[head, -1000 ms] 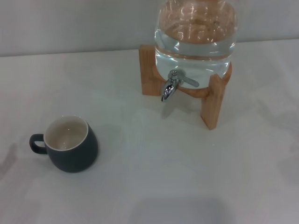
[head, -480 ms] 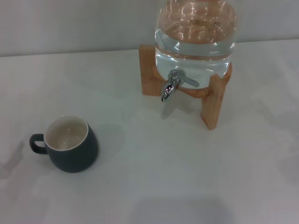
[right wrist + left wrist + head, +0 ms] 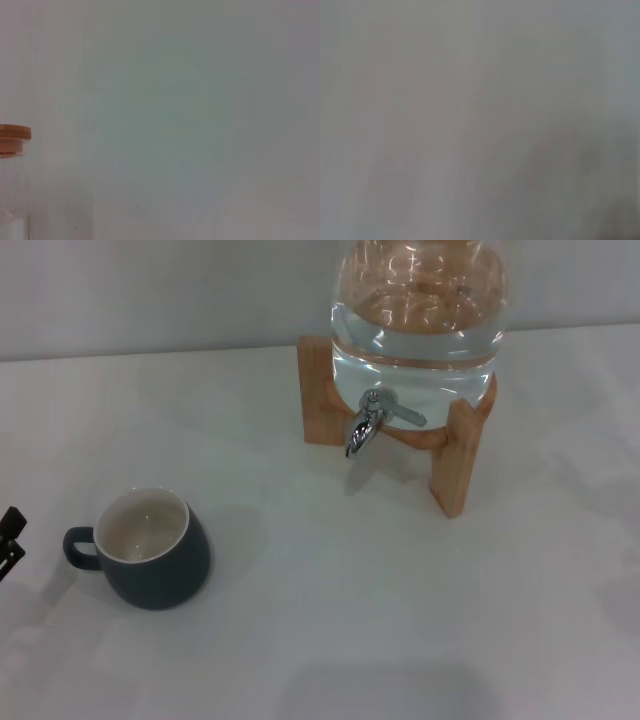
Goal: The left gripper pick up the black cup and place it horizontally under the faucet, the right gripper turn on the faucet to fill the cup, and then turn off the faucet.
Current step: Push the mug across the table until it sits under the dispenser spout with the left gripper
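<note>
Black cup (image 3: 152, 549) is what we find first: a squat, rounded dark mug with a cream-white inside, standing upright on the white table (image 3: 330, 620) toward the near left corner. We see its mouth open upward and nothing inside it, and its small loop handle points toward the table's left edge. Just beside that handle, at the very left edge of the head view, we see the black tip of the left gripper (image 3: 9, 540), close to the cup but not touching it; so little of it shows that we cannot tell how its jaws stand, and it has hold of nothing that we can see. Well apart from the cup, toward the far right part of the table, we find the faucet (image 3: 370, 425), a small shiny chrome tap with its spout curving down and its lever pointing toward the right edge. It is fitted low on a clear glass water jar (image 3: 420, 315) holding water, and the jar sits in a wooden stand (image 3: 455, 455) whose legs rest on the table. We see bare table under the spout. From the right wrist view we make out only a pale wall and, at one side, the jar's wooden lid (image 3: 14, 136). The right gripper appears in none of our views.
</note>
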You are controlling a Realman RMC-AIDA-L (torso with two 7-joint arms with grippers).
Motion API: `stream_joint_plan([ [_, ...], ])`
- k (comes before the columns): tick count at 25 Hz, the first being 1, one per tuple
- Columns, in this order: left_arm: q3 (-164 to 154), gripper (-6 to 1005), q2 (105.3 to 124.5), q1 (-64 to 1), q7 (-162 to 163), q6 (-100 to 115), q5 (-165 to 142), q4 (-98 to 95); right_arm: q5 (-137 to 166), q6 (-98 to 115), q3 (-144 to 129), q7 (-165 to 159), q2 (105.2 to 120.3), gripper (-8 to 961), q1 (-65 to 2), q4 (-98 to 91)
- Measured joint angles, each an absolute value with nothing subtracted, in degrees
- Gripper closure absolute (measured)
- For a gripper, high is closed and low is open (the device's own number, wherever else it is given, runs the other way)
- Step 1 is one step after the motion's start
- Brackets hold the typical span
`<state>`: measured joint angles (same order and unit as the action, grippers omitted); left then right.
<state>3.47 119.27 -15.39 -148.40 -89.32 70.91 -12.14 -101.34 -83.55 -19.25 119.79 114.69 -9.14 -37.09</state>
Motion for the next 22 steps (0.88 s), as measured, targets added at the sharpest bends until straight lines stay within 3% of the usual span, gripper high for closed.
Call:
stream_joint_plan([
  [22, 3.53, 130, 119.51, -13.92, -151.18, -88.96, 71.10, -9.29, -101.33, -83.50, -19.25, 119.80, 114.42, 112, -9.23, -37.09],
])
